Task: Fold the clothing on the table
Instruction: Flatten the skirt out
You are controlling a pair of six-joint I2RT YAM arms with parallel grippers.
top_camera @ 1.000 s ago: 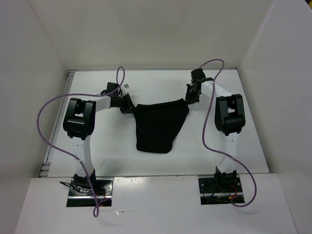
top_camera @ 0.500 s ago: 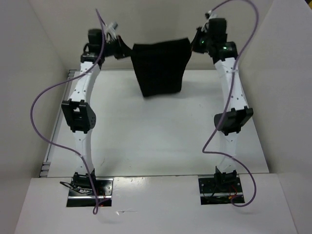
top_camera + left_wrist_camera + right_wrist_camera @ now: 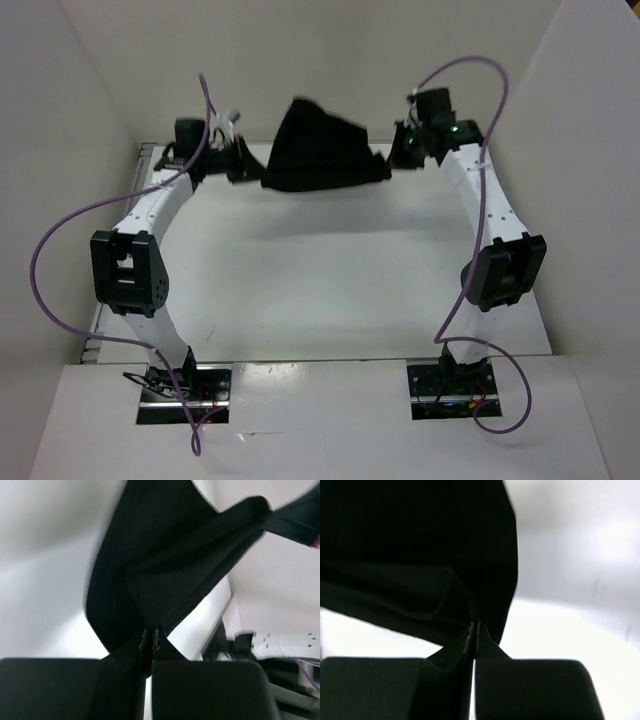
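The limp black fabric garment (image 3: 322,152) is hanging stretched left to right, apparently clear above the far end of the white table (image 3: 320,280). The left gripper (image 3: 250,165) and right gripper (image 3: 398,155) are pinching its ends.

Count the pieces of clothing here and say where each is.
1. The clothing is held up over the table's far side, gripped at one end by the left pincer, at the other by the right pincer. No other shows.
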